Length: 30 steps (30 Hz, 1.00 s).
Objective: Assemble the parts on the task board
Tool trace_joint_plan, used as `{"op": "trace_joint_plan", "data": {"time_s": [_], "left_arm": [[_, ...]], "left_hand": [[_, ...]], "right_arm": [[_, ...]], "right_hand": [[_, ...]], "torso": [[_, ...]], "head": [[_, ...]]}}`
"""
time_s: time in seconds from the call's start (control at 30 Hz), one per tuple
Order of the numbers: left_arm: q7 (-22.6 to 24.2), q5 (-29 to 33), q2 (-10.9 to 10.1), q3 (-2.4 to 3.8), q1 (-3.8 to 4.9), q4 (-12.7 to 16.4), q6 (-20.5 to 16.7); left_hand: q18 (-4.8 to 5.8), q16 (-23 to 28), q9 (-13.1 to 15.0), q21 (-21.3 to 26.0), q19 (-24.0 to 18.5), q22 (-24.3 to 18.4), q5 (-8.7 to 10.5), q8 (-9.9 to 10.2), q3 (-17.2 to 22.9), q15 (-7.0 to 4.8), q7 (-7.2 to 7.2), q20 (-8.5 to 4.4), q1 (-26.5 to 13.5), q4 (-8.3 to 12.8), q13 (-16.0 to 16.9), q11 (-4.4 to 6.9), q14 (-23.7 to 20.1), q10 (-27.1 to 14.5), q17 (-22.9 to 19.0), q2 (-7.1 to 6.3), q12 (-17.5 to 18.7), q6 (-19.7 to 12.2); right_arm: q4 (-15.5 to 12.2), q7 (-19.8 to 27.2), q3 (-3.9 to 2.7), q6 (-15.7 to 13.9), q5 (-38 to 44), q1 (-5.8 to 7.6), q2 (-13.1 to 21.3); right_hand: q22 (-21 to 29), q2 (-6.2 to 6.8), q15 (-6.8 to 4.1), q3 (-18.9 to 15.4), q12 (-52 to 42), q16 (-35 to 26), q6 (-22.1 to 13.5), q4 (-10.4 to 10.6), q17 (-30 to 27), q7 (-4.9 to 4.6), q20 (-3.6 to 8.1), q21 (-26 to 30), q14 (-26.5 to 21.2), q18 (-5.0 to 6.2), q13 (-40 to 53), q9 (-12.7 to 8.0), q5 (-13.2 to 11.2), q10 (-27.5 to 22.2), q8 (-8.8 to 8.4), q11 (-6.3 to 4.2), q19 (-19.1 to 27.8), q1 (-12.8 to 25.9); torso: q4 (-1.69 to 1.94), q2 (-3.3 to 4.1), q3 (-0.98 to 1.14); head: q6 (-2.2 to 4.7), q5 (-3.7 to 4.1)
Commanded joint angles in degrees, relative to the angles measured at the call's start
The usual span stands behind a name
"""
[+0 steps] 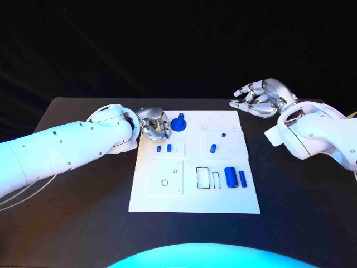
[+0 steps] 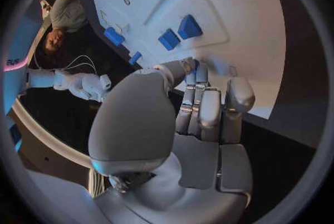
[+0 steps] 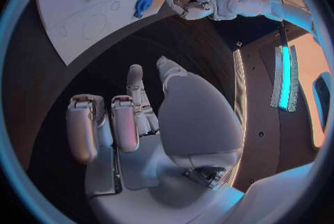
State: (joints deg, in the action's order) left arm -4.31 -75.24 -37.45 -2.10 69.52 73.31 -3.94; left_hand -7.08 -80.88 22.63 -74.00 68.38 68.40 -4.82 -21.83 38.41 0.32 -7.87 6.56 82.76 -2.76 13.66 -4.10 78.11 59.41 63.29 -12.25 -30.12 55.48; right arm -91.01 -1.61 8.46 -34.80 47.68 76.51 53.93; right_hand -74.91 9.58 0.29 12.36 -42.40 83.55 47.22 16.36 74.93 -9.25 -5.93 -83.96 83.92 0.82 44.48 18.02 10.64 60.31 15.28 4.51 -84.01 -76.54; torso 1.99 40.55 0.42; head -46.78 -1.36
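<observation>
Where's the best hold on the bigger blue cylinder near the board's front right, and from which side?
Probably pinch the bigger cylinder across its middle, from straight above. It lies flat, its long axis running front to back, with a thinner cylinder close on its right and only a flat black outline close on its left, so a finger must fit the narrow gap on the right.

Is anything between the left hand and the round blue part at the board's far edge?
Nothing visible: the left hand sits right beside the round blue part on the white task board, with no other piece between them.
</observation>
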Motion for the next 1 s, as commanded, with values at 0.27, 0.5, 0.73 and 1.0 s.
{"op": "trace_joint_plan", "data": {"time_s": [0.27,0.5,0.73,1.0], "left_arm": [[0.55,0.57,0.29,-0.18,-0.27,-0.27,0.88],[0.35,0.62,0.3,-0.19,-0.28,-0.41,1.28],[0.37,0.78,0.25,-0.2,-0.31,-0.4,1.3],[0.39,1.04,0.17,-0.2,-0.35,-0.43,1.1]], "left_hand": [[0.94,-0.18,0.01,-0.12,0.22,-0.05,-0.38,0.1,-0.15,0.07,-0.03,0.06,-0.66,0.34,-0.11,0.08,0.27,0.46,-0.01,0.08,0.6,0.5],[0.89,-0.11,-0.07,0.06,-0.01,-0.26,-0.39,0.44,-0.18,0.11,-0.07,0.07,-0.75,0.37,-0.2,0.01,0.16,0.37,-0.25,0.07,1.02,0.34],[0.82,-0.04,-0.23,0.32,-0.33,-0.53,-0.4,1.09,-0.31,0.27,-0.23,0.14,-0.99,0.44,-0.34,-0.18,-0.01,0.26,-0.5,-0.12,1.75,0.0],[0.67,0.09,-0.94,0.91,-0.97,-1.06,-0.46,3.57,-0.34,0.62,-0.61,0.43,-1.75,0.49,-0.58,-0.54,-0.52,0.33,-1.22,-0.74,3.47,-1.93]], "right_arm": [[-0.05,0.68,-0.01,0.6,0.32,-0.03,-0.02],[-0.02,0.7,-0.01,0.61,0.32,-0.03,-0.02],[0.02,0.73,-0.01,0.62,0.32,-0.03,-0.04],[0.05,0.78,-0.01,0.6,0.32,-0.03,-0.06]], "right_hand": [[-11.06,0.12,-0.48,0.27,0.39,-0.18,0.37,0.03,2.58,0.03,0.24,0.21,3.03,0.7,-0.05,-0.05,0.28,0.01,0.07,-0.25,-3.26,0.62],[-11.06,0.12,-0.48,0.27,0.39,-0.18,0.37,0.03,2.58,0.03,0.24,0.21,3.03,0.7,-0.05,-0.05,0.28,0.01,0.07,-0.25,-3.26,0.62],[-11.06,0.12,-0.48,0.27,0.39,-0.18,0.37,0.03,2.58,0.03,0.24,0.21,3.03,0.7,-0.05,-0.05,0.28,0.01,0.07,-0.25,-3.26,0.62],[-10.99,0.18,-0.5,0.32,0.47,-0.26,0.34,0.02,2.47,0.03,0.26,0.33,3.01,0.72,-0.27,-0.09,0.27,0.07,0.13,-0.25,-3.23,0.69]], "torso": [[0.02,-0.05,0.02],[0.01,-0.06,0.02],[0.02,-0.08,0.0],[0.03,-0.07,-0.01]], "head": [[-0.1,0.05],[-0.11,0.02],[-0.08,-0.05],[-0.04,-0.09]]}}
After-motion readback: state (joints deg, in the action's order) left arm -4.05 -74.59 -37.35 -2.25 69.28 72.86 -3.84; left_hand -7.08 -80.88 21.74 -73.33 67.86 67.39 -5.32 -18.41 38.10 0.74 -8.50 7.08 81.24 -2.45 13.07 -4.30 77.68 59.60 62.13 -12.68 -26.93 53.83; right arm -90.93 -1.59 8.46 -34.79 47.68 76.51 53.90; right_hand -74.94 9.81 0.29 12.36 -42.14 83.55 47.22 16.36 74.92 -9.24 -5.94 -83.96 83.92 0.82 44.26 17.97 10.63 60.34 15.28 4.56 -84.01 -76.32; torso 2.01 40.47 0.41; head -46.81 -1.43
